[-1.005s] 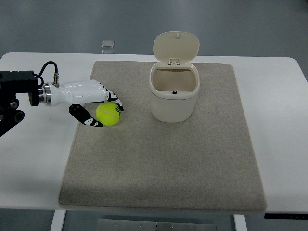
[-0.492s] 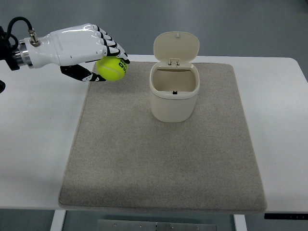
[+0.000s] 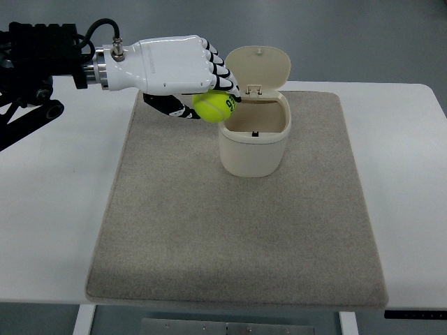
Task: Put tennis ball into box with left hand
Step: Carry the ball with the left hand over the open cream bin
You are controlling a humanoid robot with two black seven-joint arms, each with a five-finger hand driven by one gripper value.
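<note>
Left hand (image 3: 183, 73), one in view, arm entering from the left edge. White shell, black-tipped fingers (image 3: 222, 75) curled over the top of one ball (image 3: 214, 107), thumb under it on the near-left side: a closed grasp on the ball, held in the air. Ball is yellow-green, sits at the hand's fingertip end, just below the fingers, touching them. It hangs over the left rim of the box (image 3: 253, 146), partly overlapping the rim in this view; whether it touches the rim can't be told.

One box, cream, directly right of the hand, open at the top, one hinged lid (image 3: 260, 66) standing upright behind the opening, just right of the fingertips. Inside looks bare except a small dark mark at the near rim.

Below the hand and box: one grey mat (image 3: 237, 237), rectangular, box stands on its far middle part. Mat lies on one white table (image 3: 49, 209), which spreads left, right and behind the hand.

Behind the wrist, toward the left edge: black arm links (image 3: 31, 66) and one black cable (image 3: 98, 31) looping above the wrist joint.

One small grey object beyond the table is mostly hidden by the hand. Floor grey.
</note>
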